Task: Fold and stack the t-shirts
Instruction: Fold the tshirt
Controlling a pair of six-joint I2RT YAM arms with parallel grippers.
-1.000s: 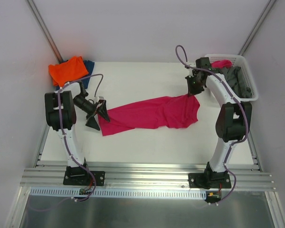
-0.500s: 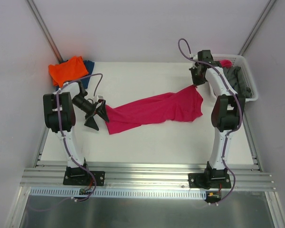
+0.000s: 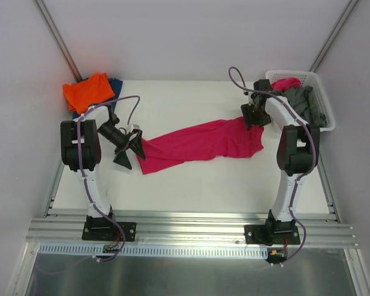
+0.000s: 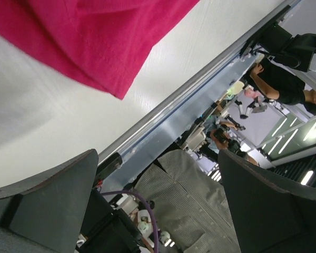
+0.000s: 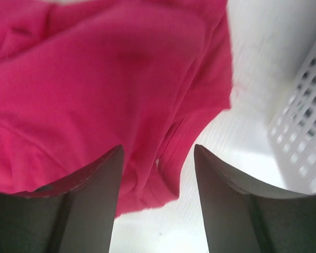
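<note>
Pink shirt [image 3: 200, 143] down on the surface [image 3: 191, 185], stretched in a long band. Wide end sits just beside the basket [image 3: 325, 120]; narrow, bunched end lies well away from it, over by the left fingers [image 3: 132, 154].

Long axis runs on a slant: the end by the basket is farther back, the other end nearer the arm bases. Can't tell which end has the neck, too rumpled. A seam shows in the right wrist view, prob. a sleeve or hem.

Right fingers [image 3: 253, 117] are parted above the wide end, w/ cloth showing in the gap below and nothing pinched. Left fingers are spread wide, empty, tipped down right at the narrow end, and the left wrist view shows only a pink corner ahead.

Why so? My read: one arm at each end suits pulling the shirt out lengthwise and flat, ready for a fold. It isn't flat yet, as the middle is twisted and narrow.

Orange shirt [image 3: 86, 91] on a blue shirt [image 3: 116, 83] makes the stack, clear across the surface from the basket at the same depth. Grey shirt [image 3: 305, 102] waits inside the basket w/ more pink cloth.
</note>
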